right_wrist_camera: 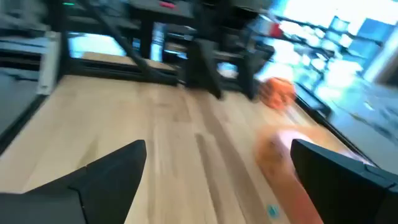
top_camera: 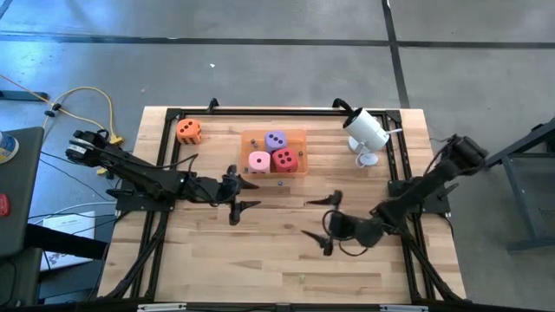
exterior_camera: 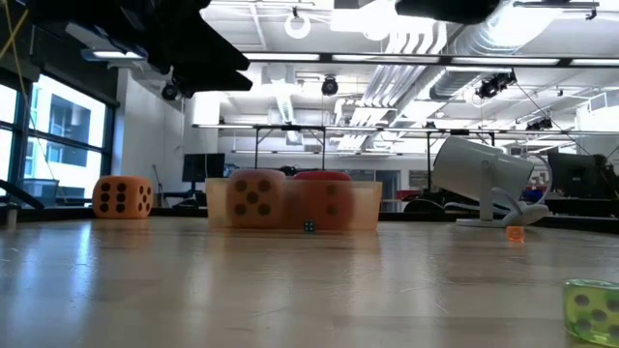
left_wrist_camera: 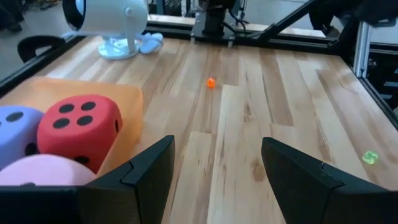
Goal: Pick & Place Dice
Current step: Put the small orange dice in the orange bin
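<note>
Table — bare wood under both arms.

Tray — just beyond the left gripper, holds three dice: purple die, red die, pink die, packed touching.

Orange die — outside the tray, beyond and to one side of the left gripper, alone on the wood.

Left gripper — fingers part open, empty, beside the tray's near corner.

Right gripper — fingers spread, empty, well short of the tray.

Step in hand, judged: three placed, one left. Next calls for the right gripper to turn and reach down to the table on its own side.
</note>
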Robot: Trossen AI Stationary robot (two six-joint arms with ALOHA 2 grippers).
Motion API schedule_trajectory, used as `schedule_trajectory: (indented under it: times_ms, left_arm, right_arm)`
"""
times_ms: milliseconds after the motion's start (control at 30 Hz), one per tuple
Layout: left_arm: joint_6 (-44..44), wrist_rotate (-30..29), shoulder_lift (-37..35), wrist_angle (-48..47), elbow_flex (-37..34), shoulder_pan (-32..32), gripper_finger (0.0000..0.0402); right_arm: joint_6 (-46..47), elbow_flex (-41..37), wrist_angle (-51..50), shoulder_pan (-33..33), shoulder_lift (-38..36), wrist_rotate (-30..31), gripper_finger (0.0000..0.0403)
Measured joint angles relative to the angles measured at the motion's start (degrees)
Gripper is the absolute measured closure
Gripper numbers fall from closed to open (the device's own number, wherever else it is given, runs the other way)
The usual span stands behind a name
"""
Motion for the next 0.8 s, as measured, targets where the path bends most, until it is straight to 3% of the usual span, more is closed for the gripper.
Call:
schedule_trajectory:
  times_ms: [67, 167, 267, 433, 633, 800]
  left_arm:
    - [-1.65, 0.10, 0.00, -0.28, 0.00, 0.00, 0.0167]
    - [-4.57, 0.18, 0.00, -0.35, 0.00, -0.02, 0.0167]
    - [-5.73, 1.38, 0.00, -0.46, 0.00, -0.04, 0.0167]
    - [-8.85, 9.42, 0.00, -0.41, 0.00, -0.02, 0.0167]
    - [-10.66, 13.11, 0.07, -0.28, 0.00, -1.56, 0.0167]
    - [-10.67, 13.26, 0.22, 1.40, 0.00, -3.41, 0.0167]
  right_arm:
    - [6.69, 0.20, -7.04, 2.00, -2.51, 4.40, 0.0010]
    - [21.38, 0.20, -19.76, 4.92, -6.17, 5.38, 0.0011]
    - [38.56, 0.20, -35.05, 6.63, -8.16, 2.95, 0.0021]
    - [65.07, 0.18, -56.35, 7.09, -8.15, -1.19, 0.0052]
    - [78.66, 0.18, -64.59, 5.41, -5.32, -1.45, 0.0080]
    - [84.97, 0.07, -68.13, 0.43, -2.41, -7.41, 0.0096]
